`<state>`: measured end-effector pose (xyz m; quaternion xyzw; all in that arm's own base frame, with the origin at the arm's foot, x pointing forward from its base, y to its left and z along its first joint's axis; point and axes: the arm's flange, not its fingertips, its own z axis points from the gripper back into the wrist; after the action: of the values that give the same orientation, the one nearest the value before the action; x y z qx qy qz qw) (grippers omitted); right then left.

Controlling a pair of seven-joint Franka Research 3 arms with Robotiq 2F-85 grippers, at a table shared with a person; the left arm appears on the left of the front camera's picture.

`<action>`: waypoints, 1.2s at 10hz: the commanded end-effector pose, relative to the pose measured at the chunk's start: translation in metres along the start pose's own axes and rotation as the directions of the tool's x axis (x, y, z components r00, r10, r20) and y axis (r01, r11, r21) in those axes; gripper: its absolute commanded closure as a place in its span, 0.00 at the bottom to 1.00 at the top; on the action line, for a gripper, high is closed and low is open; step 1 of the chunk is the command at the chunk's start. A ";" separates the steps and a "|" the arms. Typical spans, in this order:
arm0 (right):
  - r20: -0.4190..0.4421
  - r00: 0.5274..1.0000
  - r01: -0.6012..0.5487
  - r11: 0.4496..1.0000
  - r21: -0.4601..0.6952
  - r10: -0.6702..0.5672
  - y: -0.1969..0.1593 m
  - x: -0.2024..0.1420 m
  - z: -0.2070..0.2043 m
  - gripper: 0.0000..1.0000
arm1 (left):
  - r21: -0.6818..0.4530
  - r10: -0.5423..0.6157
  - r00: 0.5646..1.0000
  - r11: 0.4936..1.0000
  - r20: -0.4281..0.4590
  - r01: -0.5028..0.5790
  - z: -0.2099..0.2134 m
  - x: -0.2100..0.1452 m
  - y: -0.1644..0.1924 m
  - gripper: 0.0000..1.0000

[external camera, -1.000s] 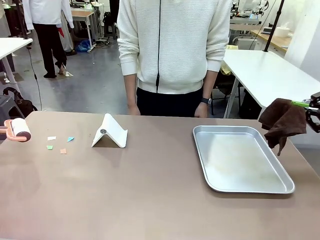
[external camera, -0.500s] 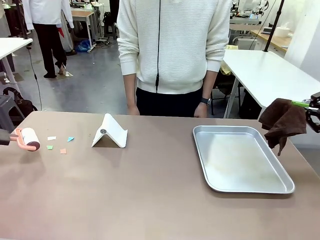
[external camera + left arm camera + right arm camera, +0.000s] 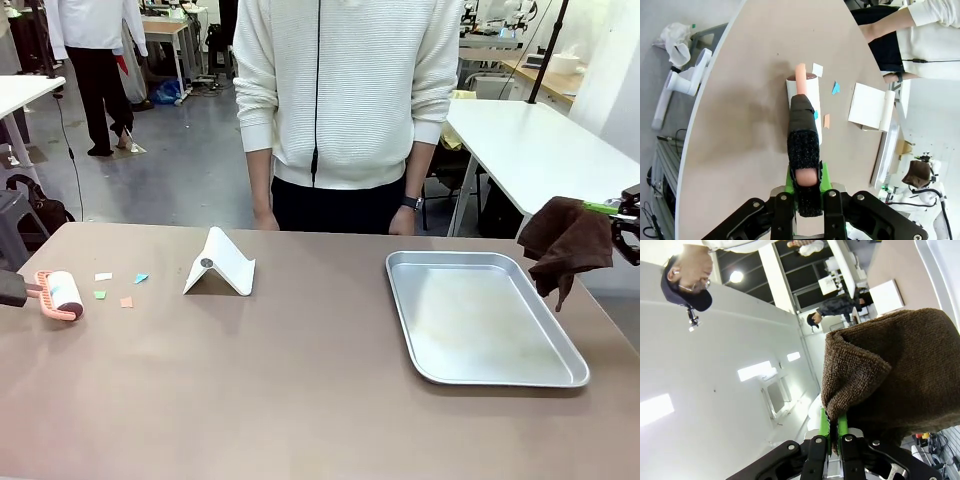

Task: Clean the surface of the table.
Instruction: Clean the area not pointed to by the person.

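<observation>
Table, in the front view, spreads its brownish top across the picture and carries a silver tray. Well left of the tray sits a pink lint roller, its roll down at the table top. Paper scraps lie just on the roller's tray side, and a white stand is nearer the tray. Just right of the tray, a brown cloth hangs from the right end effector.

Left wrist view: the left end effector is clamped on the roller's black grip.

Right wrist view: the right end effector pinches a fold of the cloth.
</observation>
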<state>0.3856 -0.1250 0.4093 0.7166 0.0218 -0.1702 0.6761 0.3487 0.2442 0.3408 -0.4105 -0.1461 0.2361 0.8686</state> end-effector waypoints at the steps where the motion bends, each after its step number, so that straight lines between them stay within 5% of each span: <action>1: -0.011 1.000 -0.006 1.000 0.004 0.006 0.004 -0.005 0.001 0.94 | 0.041 -0.004 1.000 0.999 -0.020 0.004 -0.009 -0.008 -0.001 0.79; 12: -0.011 1.000 -0.006 1.000 0.004 0.006 0.004 -0.005 0.001 0.94 | 0.140 0.130 0.985 0.984 -0.113 -0.114 -0.086 0.047 -0.022 0.79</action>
<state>0.3855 -0.1250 0.4093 0.7166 0.0217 -0.1702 0.6760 0.4240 0.2005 0.3277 -0.4097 -0.0621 0.2494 0.8753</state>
